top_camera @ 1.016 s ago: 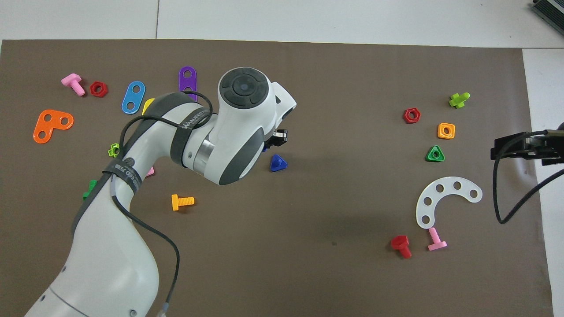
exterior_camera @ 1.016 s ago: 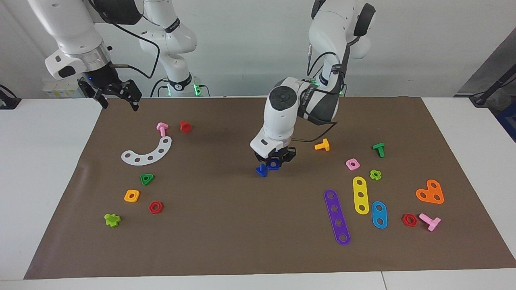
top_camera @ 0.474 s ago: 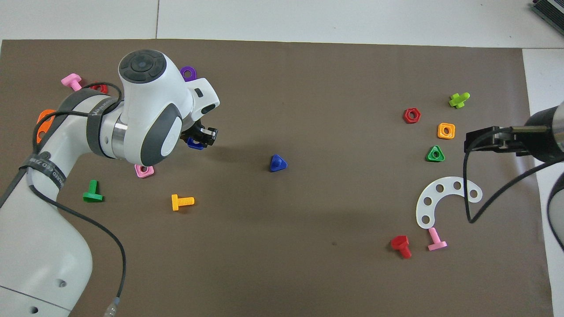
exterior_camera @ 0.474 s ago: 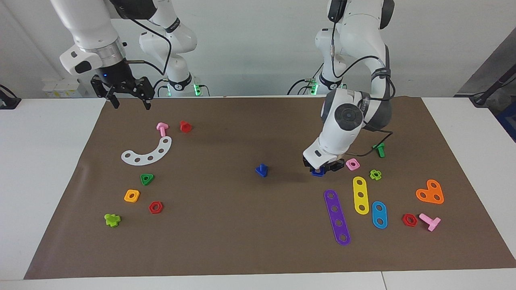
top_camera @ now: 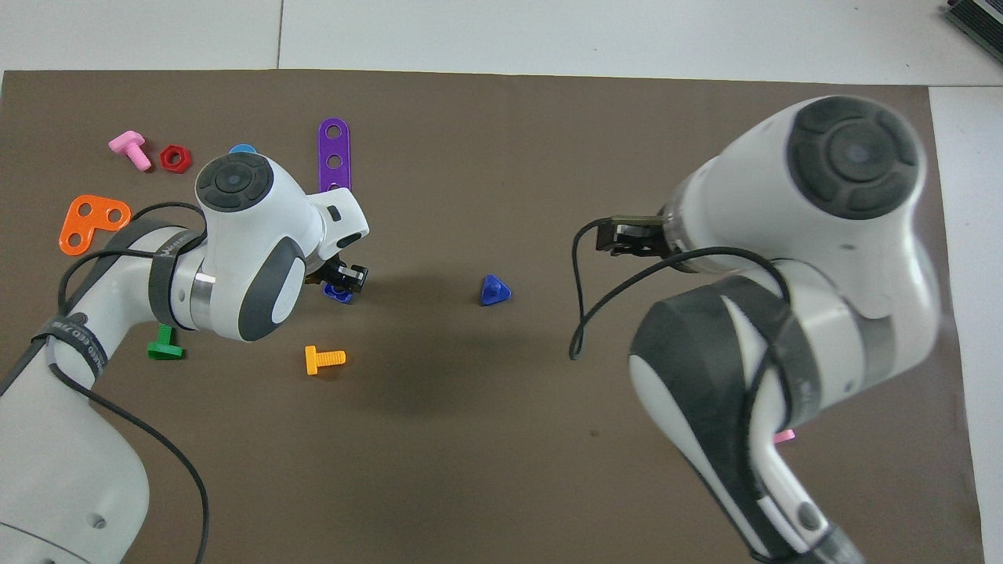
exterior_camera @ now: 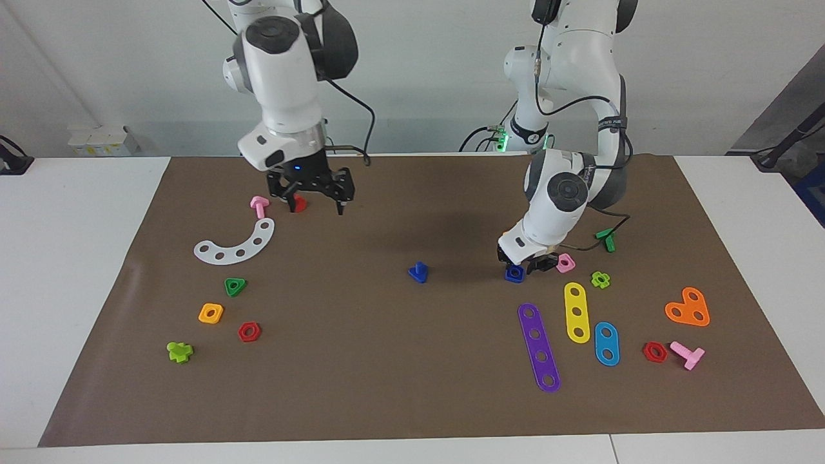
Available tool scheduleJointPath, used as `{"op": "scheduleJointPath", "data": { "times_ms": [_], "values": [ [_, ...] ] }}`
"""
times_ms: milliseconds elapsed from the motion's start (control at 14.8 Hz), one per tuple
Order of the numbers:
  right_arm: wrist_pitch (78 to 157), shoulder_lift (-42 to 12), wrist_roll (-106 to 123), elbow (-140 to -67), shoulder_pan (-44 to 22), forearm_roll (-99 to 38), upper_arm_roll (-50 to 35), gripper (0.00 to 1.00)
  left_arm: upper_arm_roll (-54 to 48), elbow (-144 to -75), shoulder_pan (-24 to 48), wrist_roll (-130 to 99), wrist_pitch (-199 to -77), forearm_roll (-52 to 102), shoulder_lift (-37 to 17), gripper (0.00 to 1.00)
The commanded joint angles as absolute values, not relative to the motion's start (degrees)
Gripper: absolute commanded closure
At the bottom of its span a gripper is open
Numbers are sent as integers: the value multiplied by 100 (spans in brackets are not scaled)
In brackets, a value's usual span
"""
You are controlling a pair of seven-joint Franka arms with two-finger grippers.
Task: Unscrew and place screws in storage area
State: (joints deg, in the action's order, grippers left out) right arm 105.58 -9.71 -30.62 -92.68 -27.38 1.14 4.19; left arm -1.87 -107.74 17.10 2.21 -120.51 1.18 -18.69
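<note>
Dark-blue bolt [exterior_camera: 418,272] stands head-down at frame centre, stem up. Blue square nut [exterior_camera: 514,274] lies flat just below the released left gripper [exterior_camera: 530,265]. Right gripper [exterior_camera: 312,193], upper left, spread wide.

Both Franka arms: glossy white shells, dark grey joint bands and round end caps. Black two-finger grippers, left gripper [exterior_camera: 530,265], right gripper [exterior_camera: 311,195]. Black cables loop along forearms. Green base lights.
</note>
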Motion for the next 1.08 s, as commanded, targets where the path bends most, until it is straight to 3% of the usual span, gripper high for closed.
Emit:
{"op": "scheduleJointPath", "data": {
  "times_ms": [0,271,474,745,880,1016],
  "values": [
    [11019,-1835,-3594,-8684,-3076,80,448,0,-193,-10751,1443,343,-12025,193,-1600,1],
    [11820,-2451,-3805,-8719,-3533,26,404,0,-167,-9636,819,378,-10788,193,-1495,1],
    [12276,-2873,-3806,-8797,-3690,27,396,0,-158,-9527,221,335,-10459,193,-995,1],
    [12629,-2988,-3753,-9148,-3814,35,387,21,78,-9292,141,158,-9987,202,-511,0],
    [12726,-2979,-3735,-9377,-3841,44,378,36,114,-8652,141,149,-9250,150,-571,0],
    [12884,-3076,-3727,-9413,-3902,35,369,42,114,-8158,141,123,-8564,106,-641,0]
  ]
}}
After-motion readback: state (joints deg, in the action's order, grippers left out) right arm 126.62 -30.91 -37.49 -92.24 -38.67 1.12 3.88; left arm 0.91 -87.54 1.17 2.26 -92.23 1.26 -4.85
